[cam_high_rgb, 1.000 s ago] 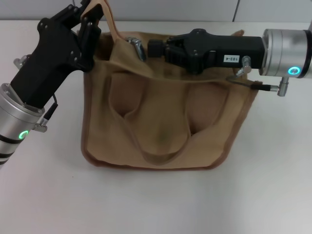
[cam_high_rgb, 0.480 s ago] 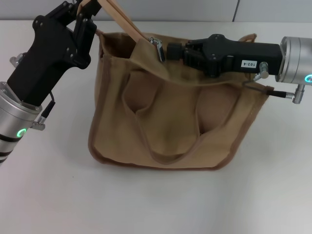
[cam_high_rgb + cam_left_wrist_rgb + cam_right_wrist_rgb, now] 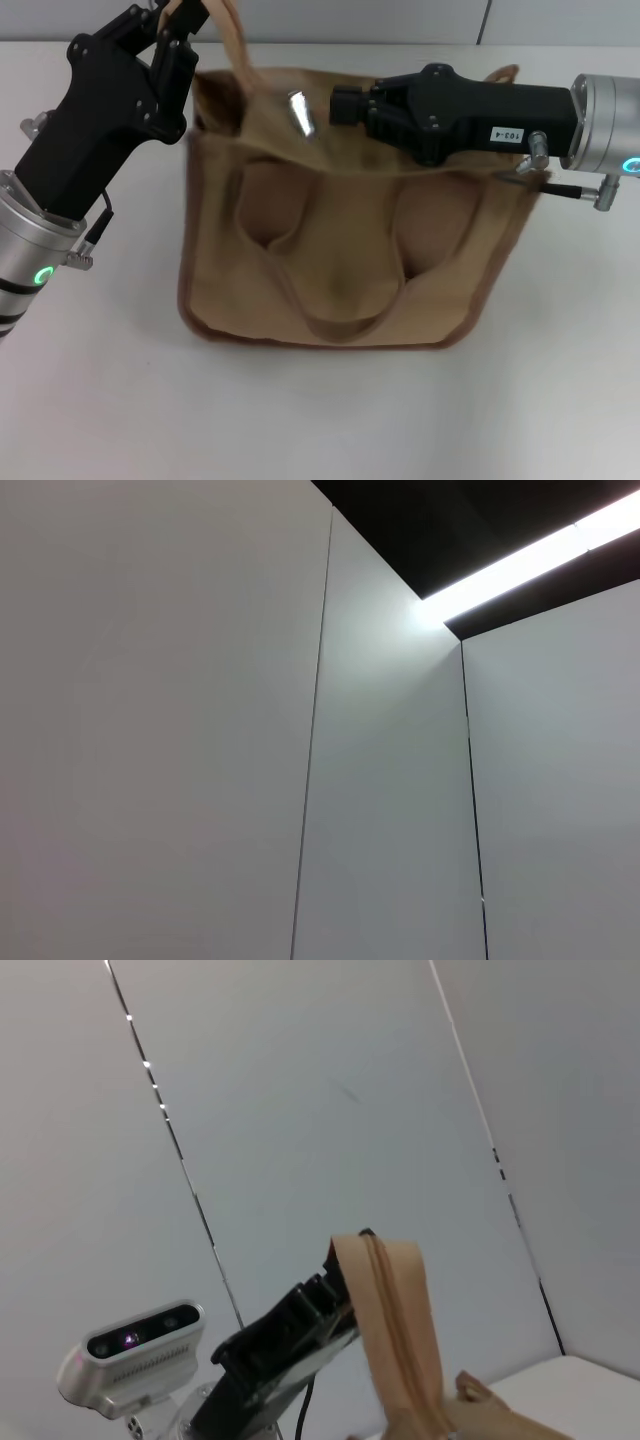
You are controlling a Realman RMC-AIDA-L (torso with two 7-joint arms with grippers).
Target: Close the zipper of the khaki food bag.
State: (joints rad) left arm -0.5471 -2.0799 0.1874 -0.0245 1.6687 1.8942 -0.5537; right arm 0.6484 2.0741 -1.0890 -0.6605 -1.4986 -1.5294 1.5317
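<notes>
Stood upright on a smooth white worktop (image 3: pixel 520 400): the khaki food bag (image 3: pixel 345 250), boxy soft canvas with brown piping, long axis running between the two end effectors. Just below the left end effector (image 3: pixel 178 22), clamped shut on the raised tan end of the zipper strip. Beside the right end effector (image 3: pixel 345 103), grip unclear, lay the zipper (image 3: pixel 301 112), its silver pull tilted along the bag's top.
</notes>
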